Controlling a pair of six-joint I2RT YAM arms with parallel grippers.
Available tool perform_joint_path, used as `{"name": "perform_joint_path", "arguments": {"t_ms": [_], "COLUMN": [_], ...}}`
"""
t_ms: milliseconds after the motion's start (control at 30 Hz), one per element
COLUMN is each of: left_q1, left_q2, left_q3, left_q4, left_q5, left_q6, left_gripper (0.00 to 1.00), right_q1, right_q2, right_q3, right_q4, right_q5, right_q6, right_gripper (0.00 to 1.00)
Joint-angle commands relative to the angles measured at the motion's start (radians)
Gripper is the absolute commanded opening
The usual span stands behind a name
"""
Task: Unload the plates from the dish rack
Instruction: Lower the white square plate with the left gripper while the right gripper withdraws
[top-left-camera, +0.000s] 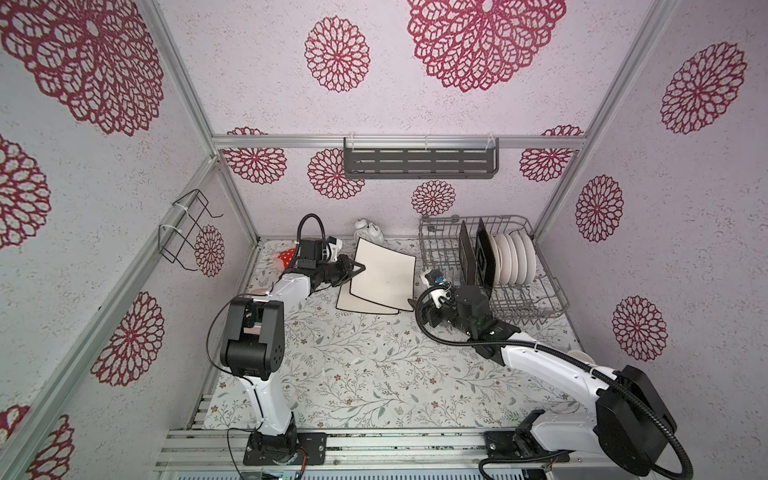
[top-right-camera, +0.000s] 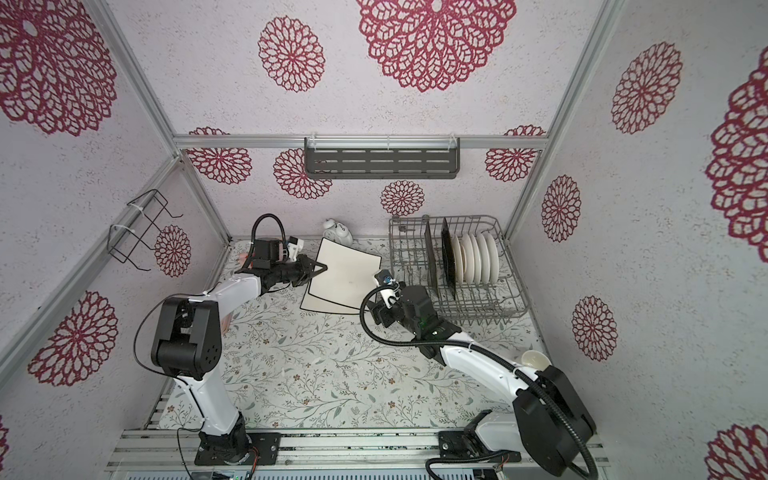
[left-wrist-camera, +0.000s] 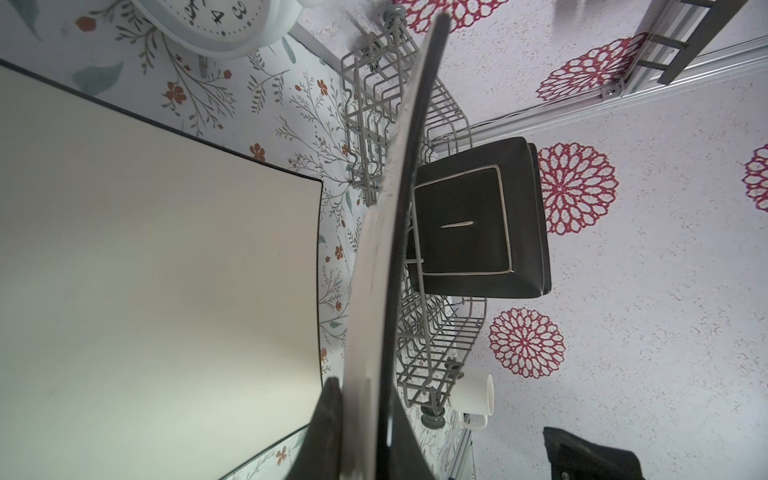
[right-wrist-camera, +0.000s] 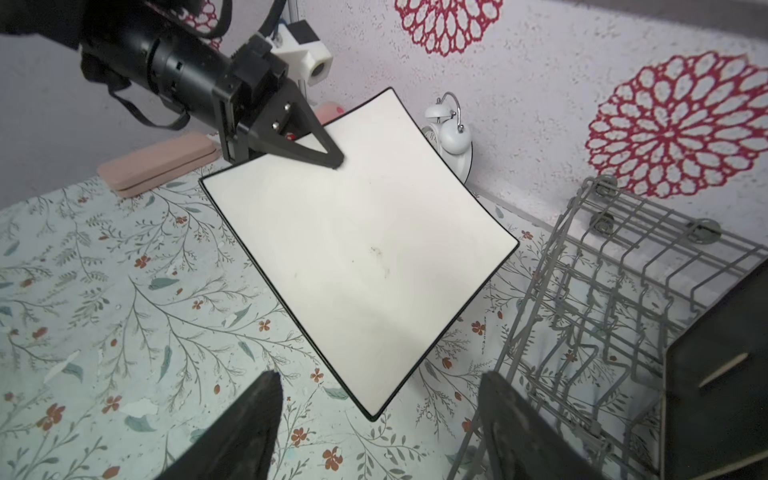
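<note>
Item: square white plate, edge held by left pincer; right pincer wide, empty. Wanted level lowering onto lower plate.

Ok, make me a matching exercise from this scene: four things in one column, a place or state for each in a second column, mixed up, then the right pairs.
Column one
1. round white plates
2. upper square plate
3. alarm clock
4. right claw

Column two
A. open, holding nothing
B. pinched at its edge by the left claw
C. by the back wall
D. standing upright in the dish rack

Pairs: 1-D, 2-B, 3-C, 4-A.
</note>
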Motion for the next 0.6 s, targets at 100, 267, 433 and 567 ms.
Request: {"name": "perform_joint_path", "arguments": {"t_ms": [100,267,433,567], "left_q1": [0.025,0.033,0.037,0.042], "left_q2": [0.011,0.006,0.032,0.05], "left_q3": [0.039,0.03,0.051,0.056], "left_q4": [0.037,0.032,-0.011,-0.026], "left_q5": [0.057,0.035,0.029,0.021], "left_q6": [0.031,0.04,0.073,0.086], "left_gripper": [0.0,0.0,0.0,0.0], "right_q1": [-0.055,-0.076,-0.082,-0.089], "right_q2": [0.037,0.069,0.108,0.137], "right_q3": [0.052,0.078,0.093,0.103], "right_q4": [-0.01,-0.014,-0.014,-0.02], "right_q5": [-0.165,-0.203,-0.218,-0.229], "right_q6": [0.163,0.183,0.179,0.171], "right_gripper": [0.71,0.66,0.63,0.63]}}
